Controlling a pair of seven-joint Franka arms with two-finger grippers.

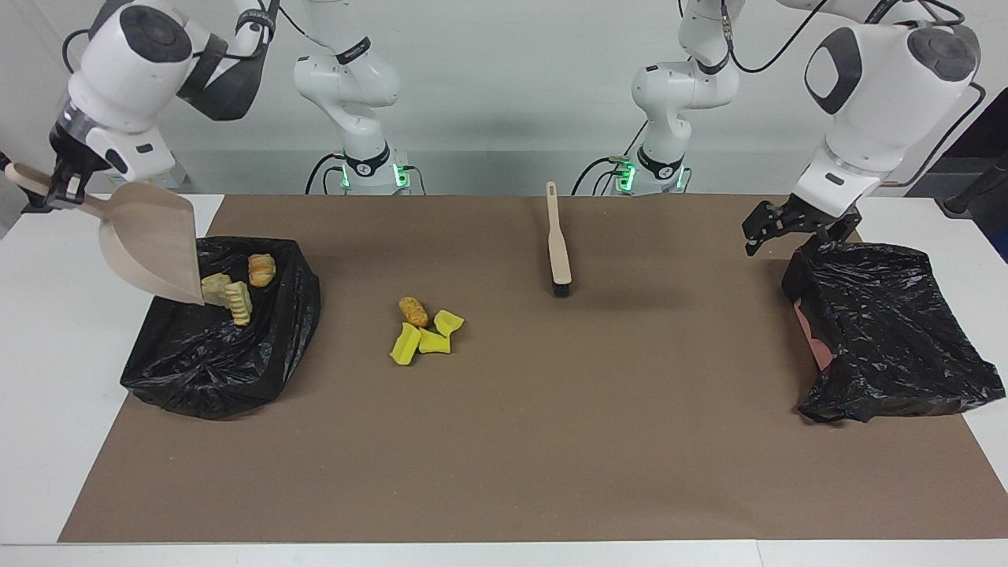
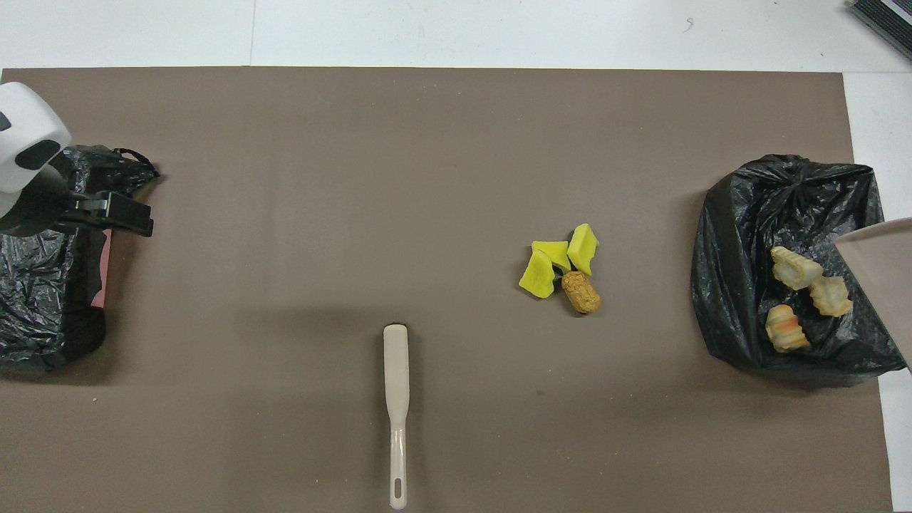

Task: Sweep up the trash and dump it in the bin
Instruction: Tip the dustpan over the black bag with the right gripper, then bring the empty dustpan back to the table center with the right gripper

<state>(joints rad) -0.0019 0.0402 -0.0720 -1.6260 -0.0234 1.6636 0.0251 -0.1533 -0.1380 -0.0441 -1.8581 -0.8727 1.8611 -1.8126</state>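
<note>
My right gripper [image 1: 63, 191] is shut on the handle of the beige dustpan [image 1: 153, 240], which hangs steeply tilted and empty above the black-bagged bin [image 1: 181, 370] at the right arm's end. Three pale beige chunks [image 2: 794, 265] of trash lie inside that bin. On the brown mat sit three yellow sponge pieces [image 1: 429, 339] bunched against an orange-brown nugget [image 1: 413, 312]. My left gripper [image 1: 795, 235] hangs open and empty over the mat-side edge of a second bagged bin [image 1: 890, 331].
The beige brush [image 1: 558, 252] lies on the mat near the robots, bristle end pointing away from them. The brown mat [image 2: 427, 178] covers most of the white table. The second bin [image 2: 43, 299] shows a pink patch through its bag.
</note>
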